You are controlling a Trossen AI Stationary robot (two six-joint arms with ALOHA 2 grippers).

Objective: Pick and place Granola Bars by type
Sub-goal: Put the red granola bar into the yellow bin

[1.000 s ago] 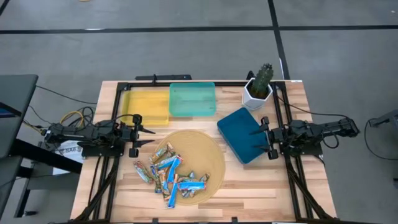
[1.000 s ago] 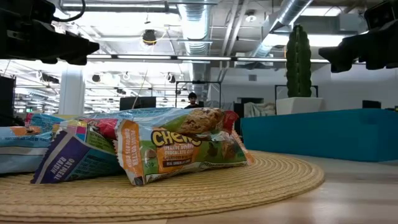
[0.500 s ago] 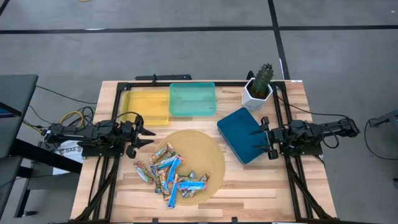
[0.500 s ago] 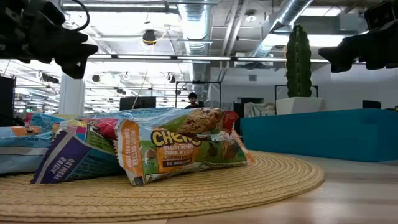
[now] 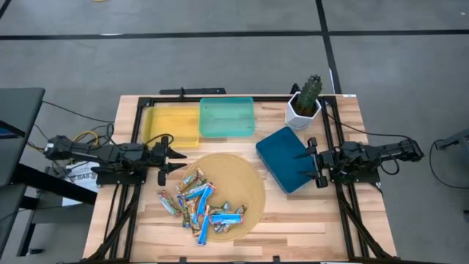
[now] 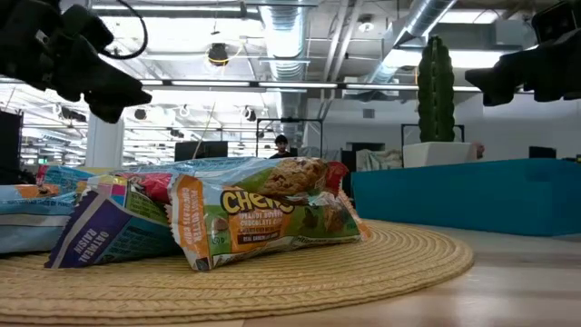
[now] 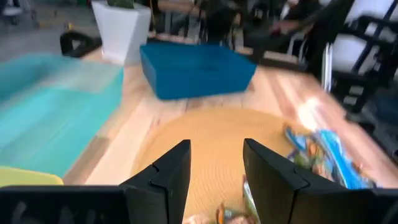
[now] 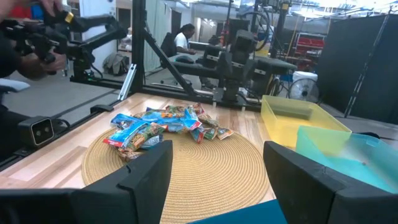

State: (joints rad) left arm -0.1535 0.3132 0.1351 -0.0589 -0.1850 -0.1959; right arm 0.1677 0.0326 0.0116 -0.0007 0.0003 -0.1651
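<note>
The granola bars (image 5: 199, 205) lie in a loose pile of blue, tan and silver wrappers on a round woven mat (image 5: 245, 183) near the table's front. The low view shows them close up (image 6: 263, 213). My left gripper (image 5: 179, 161) hangs open above the mat's left rim, fingers pointing toward the table's right and tipped slightly down, with the bars ahead of it (image 7: 317, 149). My right gripper (image 5: 299, 165) waits open and level over the dark blue tray (image 5: 282, 158), pointing left. Nothing is between either gripper's fingers.
A yellow tray (image 5: 172, 125) and a teal tray (image 5: 227, 117) sit side by side at the far edge. A cactus in a white pot (image 5: 304, 103) stands at the far right, behind the dark blue tray. Bare wood lies right of the mat.
My left gripper has rolled about its own pointing line and tipped a little downward over the mat's left rim, its arm stretching out behind it. Its finger gap looks the same. The bars have not moved.
</note>
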